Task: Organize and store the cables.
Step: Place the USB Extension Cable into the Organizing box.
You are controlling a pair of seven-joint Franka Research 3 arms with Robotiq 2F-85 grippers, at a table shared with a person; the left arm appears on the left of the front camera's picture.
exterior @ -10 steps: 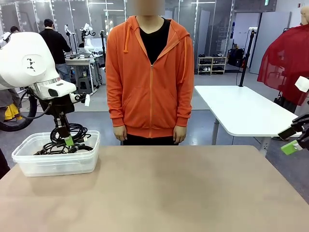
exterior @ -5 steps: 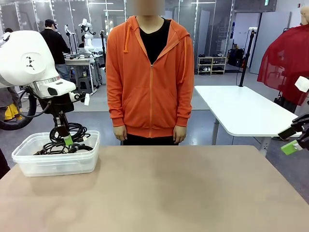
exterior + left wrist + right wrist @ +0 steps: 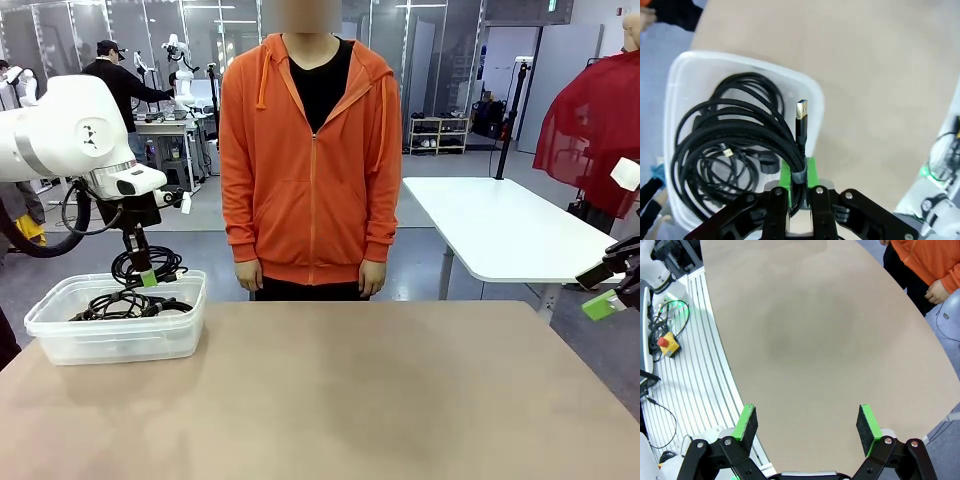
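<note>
Front view shows the left gripper (image 3: 147,276) above the near part of the clear plastic bin (image 3: 60,340), which sits at the table's (image 3: 380,400) left end, with a coiled black cable (image 3: 146,264) pinched between its pads and hanging clear of the bin's rim. Left wrist view confirms the grip: the jaws are closed narrow on the bundled section of the held coil (image 3: 735,145), its loop spreading away from the fingers and its USB plug (image 3: 801,111) just inside the bin's edge. Directly beneath lie the other cables (image 3: 125,306), heaped inside the bin — the container is thus straight down from the held coil, not to either side. The deciding relation is vertical: a release here would likely drop the coil into the bin, though the plug end is close to the near wall. The right gripper (image 3: 807,425) stands wide apart and empty over the bare table's right edge — well apart from the bin.
</note>
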